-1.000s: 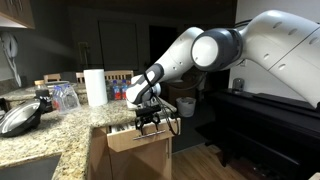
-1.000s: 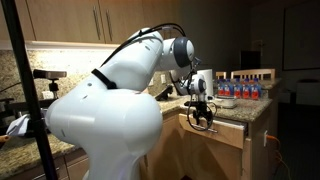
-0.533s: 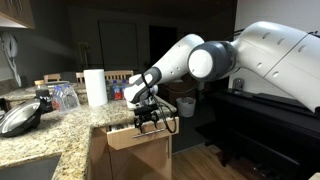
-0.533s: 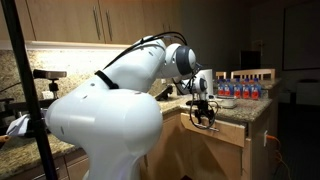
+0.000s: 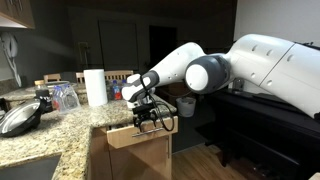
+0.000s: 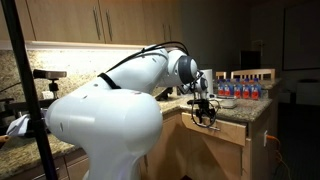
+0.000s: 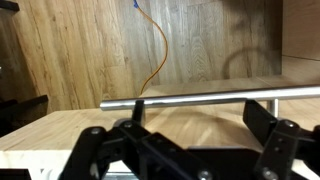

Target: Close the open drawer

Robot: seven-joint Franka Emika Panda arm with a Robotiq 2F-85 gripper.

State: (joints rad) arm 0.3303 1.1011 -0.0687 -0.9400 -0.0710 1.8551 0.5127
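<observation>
The light-brown wooden drawer [image 5: 138,138] stands partly open under the granite counter, and it also shows in an exterior view [image 6: 226,132]. In the wrist view its silver bar handle [image 7: 200,97] runs across just beyond the drawer's front [image 7: 180,118]. My gripper [image 5: 148,120] hangs at the drawer's front top edge in both exterior views [image 6: 205,114]. Its fingers are spread wide apart in the wrist view [image 7: 185,142] and hold nothing. The white organiser tray is hidden.
A paper towel roll [image 5: 95,87], coloured bottles [image 5: 118,92] and a dark pan [image 5: 20,118] stand on the granite counter [image 5: 60,125]. A black cabinet [image 5: 270,120] stands across the aisle. A camera tripod [image 6: 20,90] stands near the robot base.
The arm's elbow has swung toward the counter. The gripper has shifted slightly toward the cabinet, staying at the drawer's front. The drawer looks a little further in.
</observation>
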